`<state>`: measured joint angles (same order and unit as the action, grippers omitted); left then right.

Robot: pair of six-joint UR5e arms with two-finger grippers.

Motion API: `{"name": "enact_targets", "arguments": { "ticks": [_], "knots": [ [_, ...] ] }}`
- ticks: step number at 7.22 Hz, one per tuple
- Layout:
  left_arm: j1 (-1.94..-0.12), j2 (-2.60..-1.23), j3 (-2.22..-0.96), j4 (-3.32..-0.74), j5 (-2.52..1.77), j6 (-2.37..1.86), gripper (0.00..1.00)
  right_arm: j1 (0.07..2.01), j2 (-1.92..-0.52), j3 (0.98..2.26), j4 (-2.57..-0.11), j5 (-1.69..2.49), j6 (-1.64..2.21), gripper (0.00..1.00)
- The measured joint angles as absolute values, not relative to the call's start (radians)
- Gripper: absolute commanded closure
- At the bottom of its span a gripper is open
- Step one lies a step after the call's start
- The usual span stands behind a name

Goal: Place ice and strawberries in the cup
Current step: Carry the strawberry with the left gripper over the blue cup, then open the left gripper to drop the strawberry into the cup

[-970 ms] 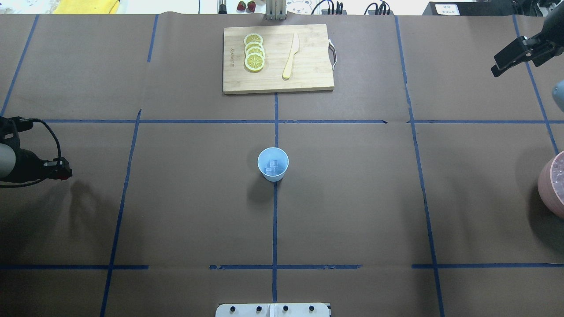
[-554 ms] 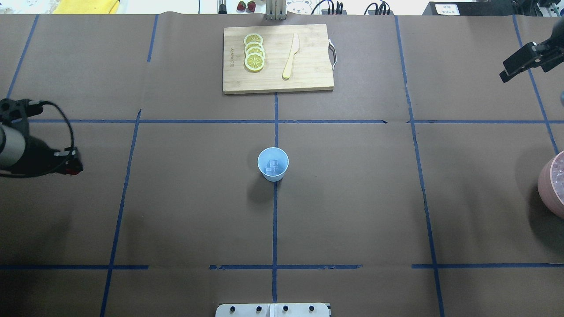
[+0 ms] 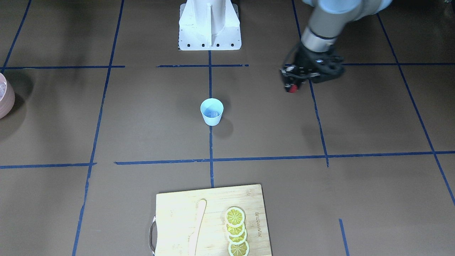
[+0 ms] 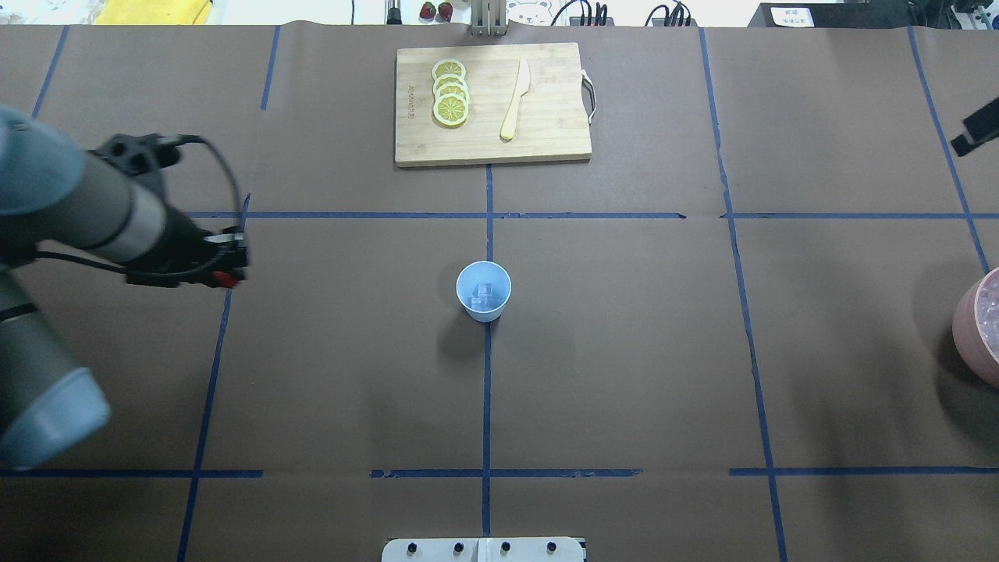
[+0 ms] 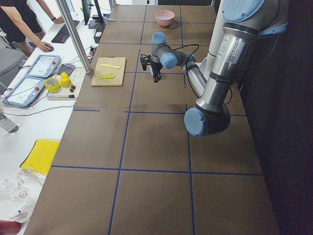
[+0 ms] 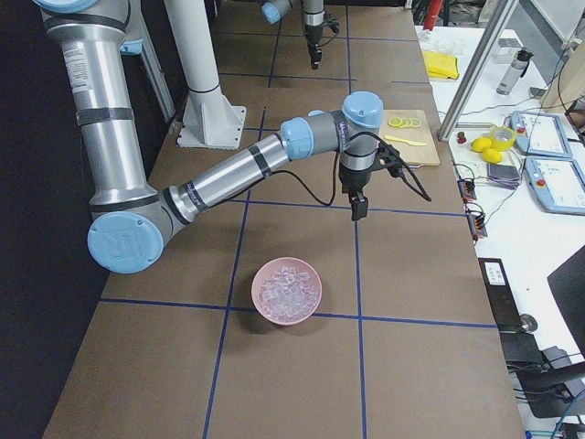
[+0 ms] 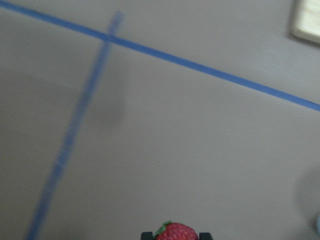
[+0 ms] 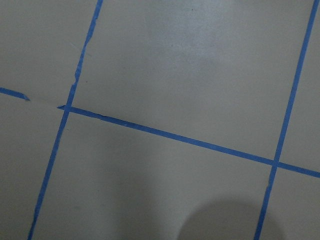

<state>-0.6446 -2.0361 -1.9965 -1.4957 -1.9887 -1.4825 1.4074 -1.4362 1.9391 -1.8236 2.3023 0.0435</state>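
The pale blue cup stands upright at the table's centre on a blue tape line, with clear ice cubes inside. My left gripper hovers well to the cup's left, shut on a small red strawberry with a green top. In the overhead view, only a black tip of my right gripper shows at the far right edge. In the right side view it hangs over bare table, and I cannot tell whether it is open or shut.
A pinkish bowl heaped with ice cubes sits at the right edge. At the back centre lies a wooden cutting board with lemon slices and a pale knife. Two more strawberries lie beyond the far edge.
My left arm has swung right and forward toward the cup, carrying the strawberry. My right gripper has drawn back to the right, almost out of the overhead view.
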Motion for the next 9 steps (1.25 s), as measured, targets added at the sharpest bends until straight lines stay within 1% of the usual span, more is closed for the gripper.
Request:
{"name": "enact_targets", "arguments": {
  "ticks": [2, 4, 6, 7, 9],
  "knots": [
    [-0.584, -2.195, -1.894, -1.484, -1.987, -1.579, 0.96, 1.453, -1.523, 1.852, -1.628, 2.318, 0.034, 0.0],
    [-0.556, -2.296, -1.8, -1.488, -1.983, -1.614, 0.96, 1.485, -1.567, 1.772, -1.495, 2.368, 0.031, 0.0],
    [-0.531, -2.385, -1.681, -1.53, -1.955, -1.635, 0.96, 1.493, -1.578, 1.755, -1.472, 2.382, 0.031, 0.0],
    [-0.526, -2.409, -1.635, -1.558, -1.946, -1.638, 0.96, 1.493, -1.581, 1.754, -1.47, 2.383, 0.031, 0.0],
    [-0.524, -2.421, -1.595, -1.579, -1.941, -1.635, 0.96, 1.494, -1.583, 1.753, -1.47, 2.383, 0.031, 0.0]
  ]
}}
